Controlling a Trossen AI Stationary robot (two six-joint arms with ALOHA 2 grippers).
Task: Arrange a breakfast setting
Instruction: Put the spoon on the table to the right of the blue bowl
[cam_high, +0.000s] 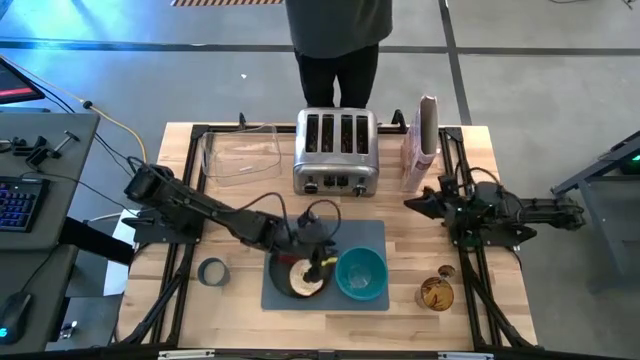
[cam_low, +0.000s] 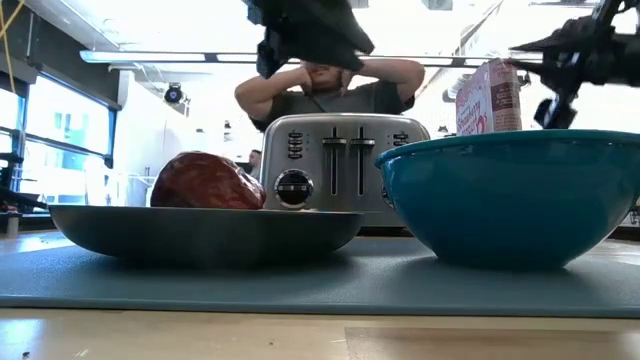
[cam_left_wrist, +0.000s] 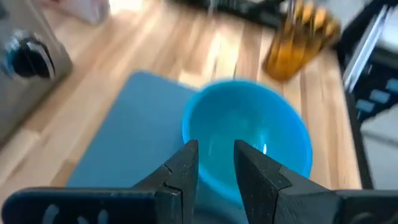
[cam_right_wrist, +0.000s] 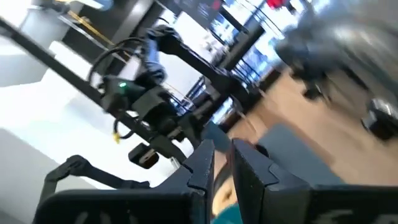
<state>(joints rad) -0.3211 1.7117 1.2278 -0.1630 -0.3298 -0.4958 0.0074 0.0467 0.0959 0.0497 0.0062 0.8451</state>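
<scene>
A grey mat (cam_high: 372, 236) lies in front of the toaster. On it stand a dark grey round plate (cam_high: 277, 277) and, to its right, an empty teal bowl (cam_high: 361, 273). The plate carries a tan ring (cam_high: 304, 279), and the low view shows a dark-red lump (cam_low: 205, 182) on it. My left gripper (cam_high: 322, 262) hovers over the plate's right side beside the bowl. In its wrist view (cam_left_wrist: 216, 163) it is open and empty, above the bowl's near rim (cam_left_wrist: 205, 124). My right gripper (cam_high: 412, 203) moves at the right, raised, showing a narrow gap (cam_right_wrist: 222, 163). I cannot make out a spoon.
A chrome toaster (cam_high: 335, 150) stands behind the mat, with a pink-and-white cereal bag (cam_high: 425, 140) to its right and a clear container (cam_high: 240, 155) to its left. A grey-blue cup stands left of the mat and a golden-brown object (cam_high: 437, 293) right of it. A person (cam_high: 338, 40) stands beyond the far edge.
</scene>
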